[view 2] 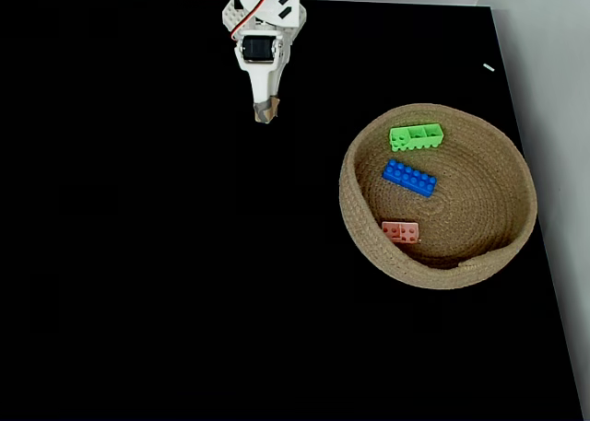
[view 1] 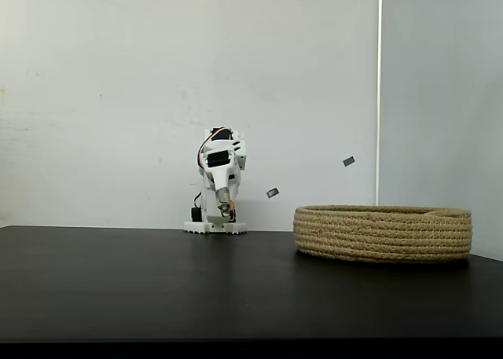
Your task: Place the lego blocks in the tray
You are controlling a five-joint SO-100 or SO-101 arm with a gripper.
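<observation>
**Bricks in the basket, arm folded at the back**

Bricks first: we count three of them inside the tray, the round coiled-rope basket sitting on the right side of the black table in the fixed view from above. We find the green brick nearest the far wall of the basket, the blue brick just below it toward the middle, and the small pink brick close to the near-left wall. We see none of the three touching another; each lies flat on the woven floor.

From the low fixed view we meet the same tray side-on, its low rope wall hiding whatever lies inside, standing right of the arm and nearer the camera.

We see the white arm folded up at the far edge of the table, well apart from the basket. Its gripper points down toward the table top in the view from above, and in the low view the gripper hangs just in front of the base. We make out the fingers drawn together with nothing between them, so we read the claw as closed and empty.

Behind the arm we see a plain white wall with two small grey tabs stuck on it.
</observation>
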